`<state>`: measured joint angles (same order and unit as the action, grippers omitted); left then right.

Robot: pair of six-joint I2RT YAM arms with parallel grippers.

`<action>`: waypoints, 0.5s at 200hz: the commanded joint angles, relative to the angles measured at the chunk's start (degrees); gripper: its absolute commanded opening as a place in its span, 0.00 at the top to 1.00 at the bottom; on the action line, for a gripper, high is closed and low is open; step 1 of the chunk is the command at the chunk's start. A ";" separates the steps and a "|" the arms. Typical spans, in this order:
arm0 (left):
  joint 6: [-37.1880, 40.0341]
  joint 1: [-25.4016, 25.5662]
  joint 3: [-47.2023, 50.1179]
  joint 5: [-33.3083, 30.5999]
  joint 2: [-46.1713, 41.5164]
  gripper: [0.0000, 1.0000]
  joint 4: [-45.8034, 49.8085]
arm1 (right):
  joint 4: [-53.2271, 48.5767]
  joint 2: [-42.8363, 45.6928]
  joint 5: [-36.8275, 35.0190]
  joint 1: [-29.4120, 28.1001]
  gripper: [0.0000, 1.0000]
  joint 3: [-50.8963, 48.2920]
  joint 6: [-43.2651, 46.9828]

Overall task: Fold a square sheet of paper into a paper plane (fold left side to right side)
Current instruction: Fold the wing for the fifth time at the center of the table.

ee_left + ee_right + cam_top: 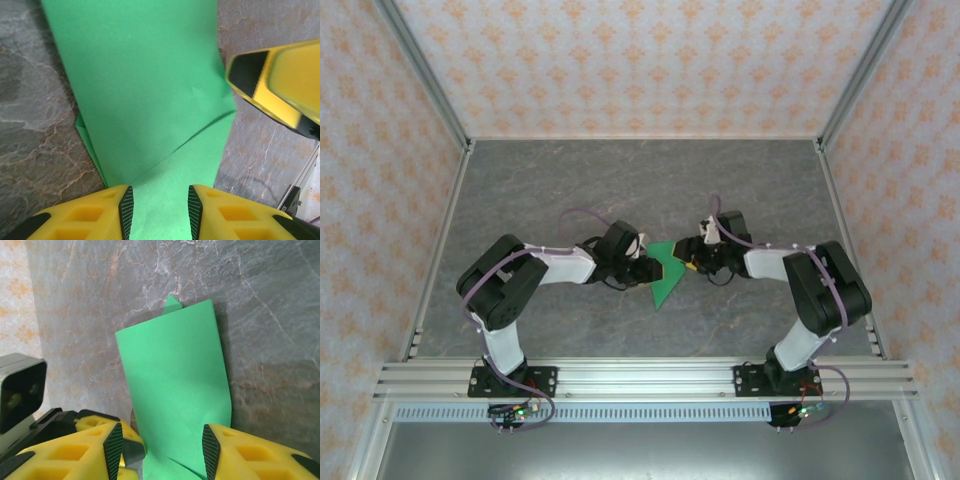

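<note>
The left claw (159,202), yellow plastic with black ridged pads (127,207), stands apart astride the square sheet of paper (150,90), which is smooth, bright green and crossed by one slanting crease. The right claw (161,442) is likewise apart, over a gently curling flap. From above, the paper forms a pointed wedge, tip at 6 o'clock, claws at its 9 and 3. The grey veined tabletop (620,180) lies open toward 12.
</note>
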<state>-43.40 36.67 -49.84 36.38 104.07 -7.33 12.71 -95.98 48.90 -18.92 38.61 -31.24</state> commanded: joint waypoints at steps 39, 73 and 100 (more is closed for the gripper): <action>2.79 -1.73 -0.35 -3.34 0.62 0.62 1.36 | -6.81 -1.51 -1.09 0.89 0.50 3.94 3.37; 3.04 -1.77 -0.51 -3.42 0.25 0.62 1.64 | -14.98 5.44 -6.05 1.06 0.45 2.34 6.93; 3.49 -1.86 -0.74 -3.51 0.17 0.62 2.14 | -17.50 7.59 -6.68 1.05 0.41 0.72 6.44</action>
<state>-41.93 35.99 -49.84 36.80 104.12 -7.31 0.43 -91.00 45.15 -18.17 41.15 -26.24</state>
